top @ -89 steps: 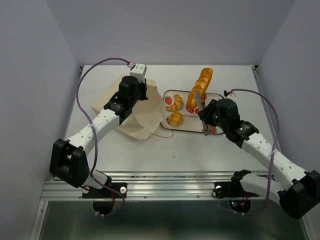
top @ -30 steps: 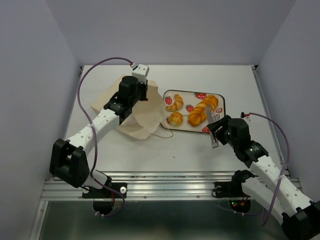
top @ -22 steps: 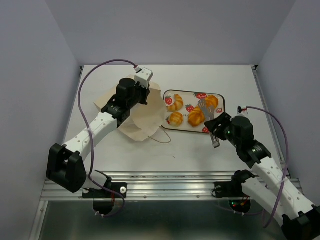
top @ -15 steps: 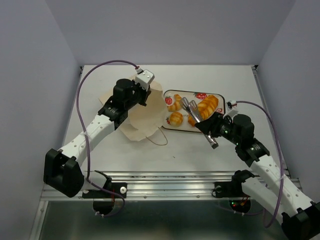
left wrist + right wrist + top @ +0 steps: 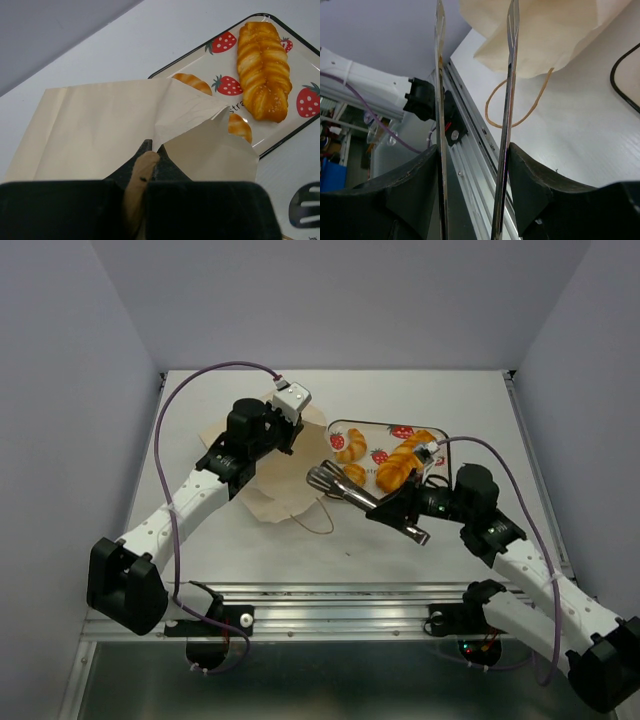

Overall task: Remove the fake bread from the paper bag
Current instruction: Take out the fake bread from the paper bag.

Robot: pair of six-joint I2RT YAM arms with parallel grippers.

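The right gripper (image 5: 472,160) clasps metal tongs (image 5: 440,75) whose two thin blades stand apart, rising toward the cream paper bag (image 5: 545,30). The bag's brown cord handle (image 5: 539,92) lies looped on the white counter (image 5: 580,135), near an aluminium rail (image 5: 466,150).

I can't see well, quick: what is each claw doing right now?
Left claw: closed, pinching the paper bag.
Right claw: part open around the tongs, which hold nothing.

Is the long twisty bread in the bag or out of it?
Out. The long bread lies on the strawberry tray, beside the paper bag, not inside it.
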